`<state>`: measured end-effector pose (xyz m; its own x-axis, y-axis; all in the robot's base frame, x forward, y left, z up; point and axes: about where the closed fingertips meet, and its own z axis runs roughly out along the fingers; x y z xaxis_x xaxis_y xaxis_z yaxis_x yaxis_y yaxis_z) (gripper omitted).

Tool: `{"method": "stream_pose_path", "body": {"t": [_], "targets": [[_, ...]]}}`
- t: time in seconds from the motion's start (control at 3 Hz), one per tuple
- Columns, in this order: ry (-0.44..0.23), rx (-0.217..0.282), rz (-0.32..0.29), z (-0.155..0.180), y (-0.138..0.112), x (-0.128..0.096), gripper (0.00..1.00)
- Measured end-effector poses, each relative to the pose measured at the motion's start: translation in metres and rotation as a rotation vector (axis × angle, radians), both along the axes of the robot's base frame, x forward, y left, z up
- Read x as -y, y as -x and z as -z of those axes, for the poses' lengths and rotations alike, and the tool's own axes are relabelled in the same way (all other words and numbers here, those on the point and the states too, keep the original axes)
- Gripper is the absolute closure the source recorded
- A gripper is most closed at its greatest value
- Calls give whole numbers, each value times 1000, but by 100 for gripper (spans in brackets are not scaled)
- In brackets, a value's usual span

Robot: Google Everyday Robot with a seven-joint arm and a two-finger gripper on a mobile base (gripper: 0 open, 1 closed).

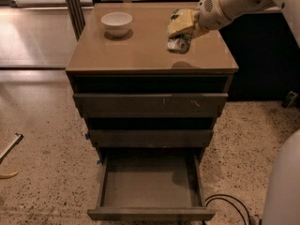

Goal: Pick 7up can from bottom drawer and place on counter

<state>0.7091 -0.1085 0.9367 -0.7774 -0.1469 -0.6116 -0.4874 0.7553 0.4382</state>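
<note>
The gripper (182, 26) clasped the 7up can (178, 44), nearly upright, above the counter (136, 55); its arm reached in from the right.

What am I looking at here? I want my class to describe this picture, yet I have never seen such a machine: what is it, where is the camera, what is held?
It is a mobile robot with one white arm, reaching in from the upper right. Its two-finger gripper is shut on a drink can, holding it just above the counter, the brown top of a three-drawer cabinet. A white bowl stands on that top, apart from the can. The bottom drawer is pulled out and empty. One camera looks down at the cabinet's front.
</note>
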Motion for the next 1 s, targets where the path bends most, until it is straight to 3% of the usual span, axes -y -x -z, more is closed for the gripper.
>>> {"method": "stream_pose_path", "body": {"t": [0.67, 1.0], "targets": [[35, -52, 60, 8, -32, -43, 100], [38, -59, 117, 14, -48, -49, 100]]}}
